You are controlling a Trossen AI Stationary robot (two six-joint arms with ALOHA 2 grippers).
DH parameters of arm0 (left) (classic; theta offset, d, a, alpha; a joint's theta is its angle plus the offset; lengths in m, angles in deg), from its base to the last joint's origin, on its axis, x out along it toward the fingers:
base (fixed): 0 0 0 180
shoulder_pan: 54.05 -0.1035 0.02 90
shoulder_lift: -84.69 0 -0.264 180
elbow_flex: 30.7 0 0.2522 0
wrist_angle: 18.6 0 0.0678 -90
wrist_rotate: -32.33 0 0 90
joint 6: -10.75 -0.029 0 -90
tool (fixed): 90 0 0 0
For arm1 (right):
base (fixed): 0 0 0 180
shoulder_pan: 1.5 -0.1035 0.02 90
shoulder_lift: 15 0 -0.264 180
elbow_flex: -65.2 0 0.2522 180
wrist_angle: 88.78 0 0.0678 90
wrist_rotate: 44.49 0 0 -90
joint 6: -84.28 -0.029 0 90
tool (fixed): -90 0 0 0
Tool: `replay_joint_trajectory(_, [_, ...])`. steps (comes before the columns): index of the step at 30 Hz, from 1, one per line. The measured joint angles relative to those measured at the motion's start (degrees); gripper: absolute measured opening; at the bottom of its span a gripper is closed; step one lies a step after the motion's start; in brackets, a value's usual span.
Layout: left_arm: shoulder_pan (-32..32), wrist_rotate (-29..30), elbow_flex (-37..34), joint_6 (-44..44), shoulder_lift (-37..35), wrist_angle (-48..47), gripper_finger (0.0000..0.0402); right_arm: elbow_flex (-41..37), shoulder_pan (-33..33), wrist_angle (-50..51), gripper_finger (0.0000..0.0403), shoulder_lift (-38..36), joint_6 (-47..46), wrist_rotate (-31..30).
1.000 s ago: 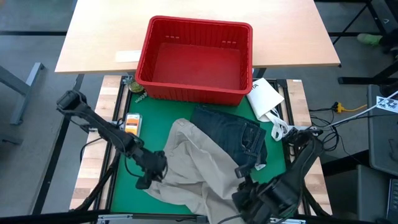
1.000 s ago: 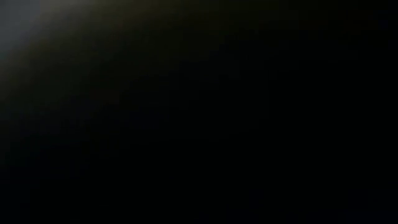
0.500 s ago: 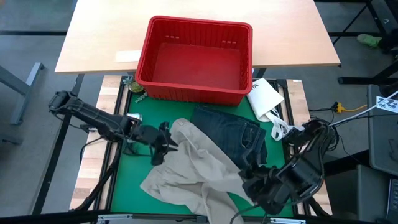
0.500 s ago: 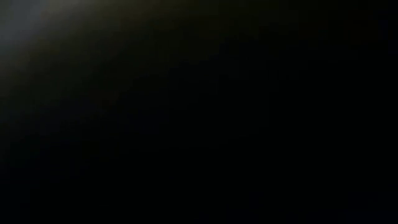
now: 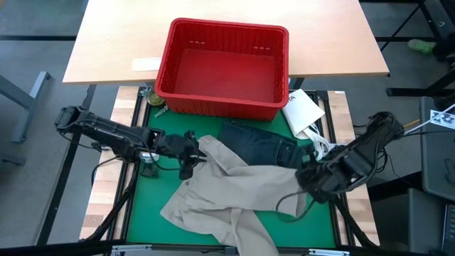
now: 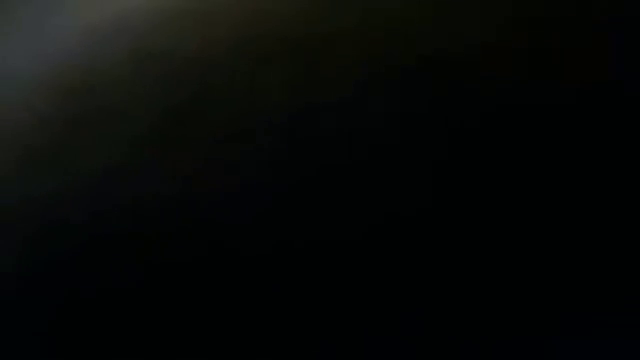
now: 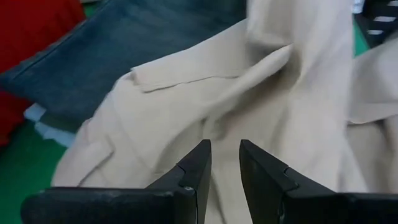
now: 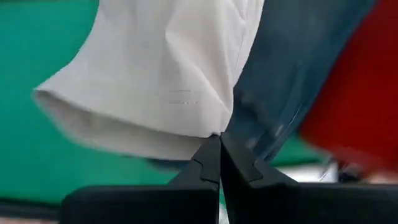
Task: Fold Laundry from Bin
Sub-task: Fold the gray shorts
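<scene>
In the last second I have swung my right tool [image 5: 307, 178] up from the near edge of the desk toward the right side of the green mat [image 5: 142, 213], dragging a leg of the khaki trousers [image 5: 227, 188] with it, so that the tan cloth now lies stretched across the lower part of the denim jeans [image 5: 259, 146] where before it was bunched nearer me. My right tool is clenched tight on the trouser hem, which my right wrist view shows hanging from the pinched fingertips [image 8: 211, 163]. My left tool [image 5: 190, 153] has moved from the near left of the mat up to the trousers' left upper edge; its fingers [image 7: 198, 167] stand slightly parted against the tan fabric, and I cannot tell whether any cloth is caught between them. To my mind this means the trousers are being spread flat for a first fold, though they are still rumpled and overlapping the jeans. The red bin [image 5: 165, 71] sits at the far edge of the mat, partly on the wooden desk [image 5: 114, 35] behind, and looks empty. Room is tight on the right, where a white packet [image 5: 302, 110] lies near the mat's far right corner; the near left of the mat is open. The low view shows only darkness.
</scene>
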Motion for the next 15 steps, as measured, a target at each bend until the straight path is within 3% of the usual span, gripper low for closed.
replay_joint_trajectory(4, [-2.43,0.19,0.0,0.0,2.55,0.58,0.008,-8.85,-0.02,-0.03,0.0,-6.06,-13.86,7.04])
replay_joint_trajectory(8, [-4.92,3.18,0.0,-0.02,6.17,1.23,0.008,-12.72,0.0,-0.18,0.0,-7.67,-24.78,16.39])
replay_joint_trajectory(11, [-6.9,6.86,0.0,-0.02,9.01,1.46,0.008,-14.42,0.0,-0.43,0.0,-7.54,-26.72,22.75])
replay_joint_trajectory(15, [-9.68,9.9,-0.01,-0.18,12.3,1.64,0.008,-17.78,0.0,-0.22,0.0,-7.24,-27.2,24.51])
